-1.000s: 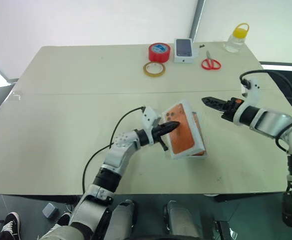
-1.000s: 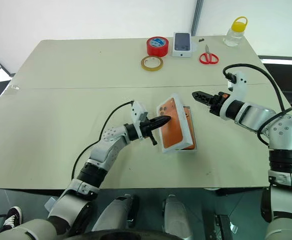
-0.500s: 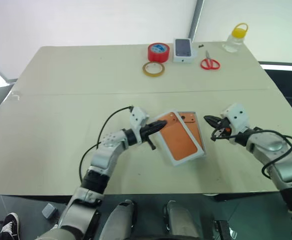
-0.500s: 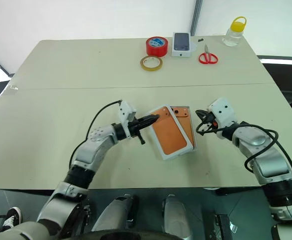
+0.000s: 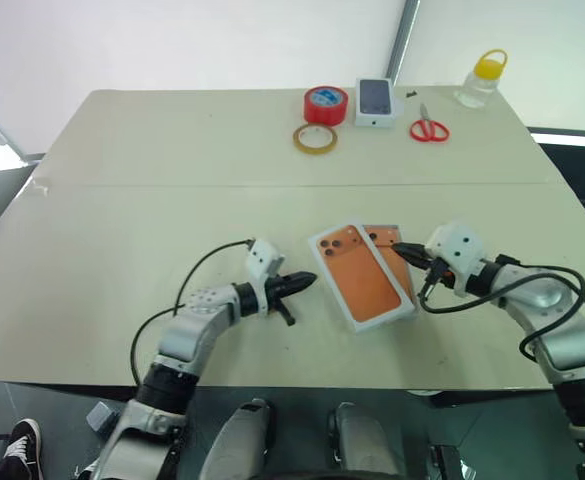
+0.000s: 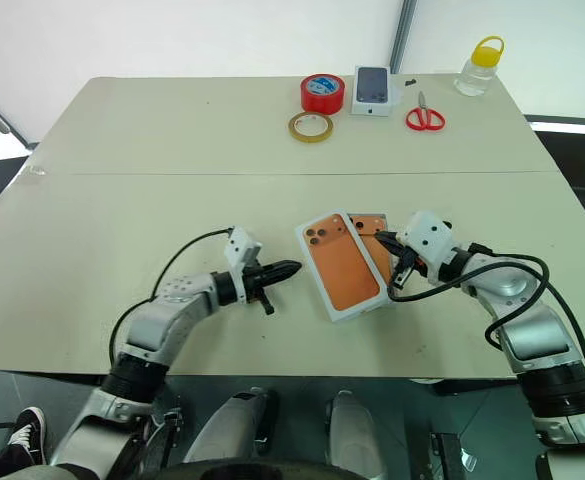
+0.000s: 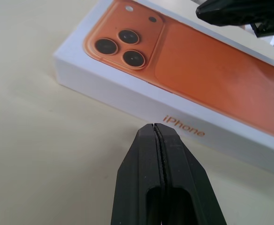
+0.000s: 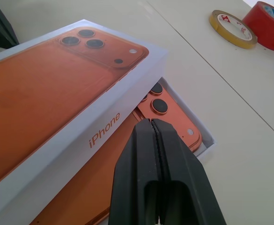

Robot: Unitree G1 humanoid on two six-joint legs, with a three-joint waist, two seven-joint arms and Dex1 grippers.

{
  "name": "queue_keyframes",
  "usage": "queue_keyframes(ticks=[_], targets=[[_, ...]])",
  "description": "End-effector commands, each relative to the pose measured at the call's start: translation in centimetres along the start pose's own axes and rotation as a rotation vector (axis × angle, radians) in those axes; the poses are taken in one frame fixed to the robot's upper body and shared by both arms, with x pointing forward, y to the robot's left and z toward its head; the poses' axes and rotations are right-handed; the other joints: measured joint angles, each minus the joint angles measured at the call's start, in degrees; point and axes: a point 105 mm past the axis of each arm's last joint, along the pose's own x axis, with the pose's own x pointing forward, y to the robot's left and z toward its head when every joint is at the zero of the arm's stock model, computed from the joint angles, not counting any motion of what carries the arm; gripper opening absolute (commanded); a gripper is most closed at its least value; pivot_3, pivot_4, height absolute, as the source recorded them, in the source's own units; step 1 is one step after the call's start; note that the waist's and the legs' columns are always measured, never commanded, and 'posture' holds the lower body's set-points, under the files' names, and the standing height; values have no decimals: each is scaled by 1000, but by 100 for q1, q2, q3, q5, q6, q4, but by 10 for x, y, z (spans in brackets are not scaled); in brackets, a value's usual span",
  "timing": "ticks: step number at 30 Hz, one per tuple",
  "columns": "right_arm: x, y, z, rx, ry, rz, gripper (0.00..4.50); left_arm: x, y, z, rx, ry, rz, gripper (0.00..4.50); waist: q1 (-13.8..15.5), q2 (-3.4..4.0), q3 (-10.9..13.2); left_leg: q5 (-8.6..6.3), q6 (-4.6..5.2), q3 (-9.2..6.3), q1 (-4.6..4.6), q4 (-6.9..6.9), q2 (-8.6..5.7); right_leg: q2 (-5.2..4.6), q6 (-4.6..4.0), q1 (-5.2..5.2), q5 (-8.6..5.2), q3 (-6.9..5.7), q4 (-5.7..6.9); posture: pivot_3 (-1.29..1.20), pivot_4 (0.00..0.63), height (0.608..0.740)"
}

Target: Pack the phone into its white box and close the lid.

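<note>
The lid (image 5: 362, 283), white-sided with an orange phone picture on its top, lies askew across the white box (image 8: 207, 145) near the table's front edge. The orange phone (image 8: 167, 110) lies inside the box; its camera corner and right strip show beside the lid (image 7: 197, 70). My left gripper (image 5: 307, 280) is shut and empty, a short way left of the lid and apart from it. My right gripper (image 5: 402, 250) is shut on nothing, its tip over the box at the lid's right edge. Whether it touches the lid I cannot tell.
Along the far edge stand a red tape roll (image 5: 326, 104), a yellow tape ring (image 5: 314, 139), a small white box with a dark phone picture (image 5: 375, 101), red scissors (image 5: 428, 128) and a yellow-capped bottle (image 5: 479, 80).
The lid went from tilted up against my left gripper to lying flat and askew over the box. My left gripper drew back leftward. My right gripper shut, rolled and came down to the lid's right edge.
</note>
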Motion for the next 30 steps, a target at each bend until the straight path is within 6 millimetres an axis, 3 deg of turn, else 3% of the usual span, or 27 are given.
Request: queue_keyframes(ticks=[1,9,18,30], targets=[[-1,-3,8,-22,-31,-9,9,12,-2,1,28,-1,-4,0,15,1,-1,0,0,0,0,0,0,0,0,0,0,0,0,0,150,740],[-2,2,6,-26,-22,-1,9,28,-6,1,26,4,-40,0,39,1,-1,1,-1,0,0,3,-5,-6,1,5,-1,-4,-3,0,150,740],[-3,0,4,-30,-12,-33,9,54,-13,24,17,-62,-78,0,40,-2,-1,1,-1,0,0,5,-7,-7,2,8,0,-8,-2,0,150,740],[-11,-6,-5,-37,35,-80,9,75,-14,35,61,-71,-98,0,38,-3,0,1,-2,0,0,6,-8,-6,2,7,0,-9,-1,0,150,740]])
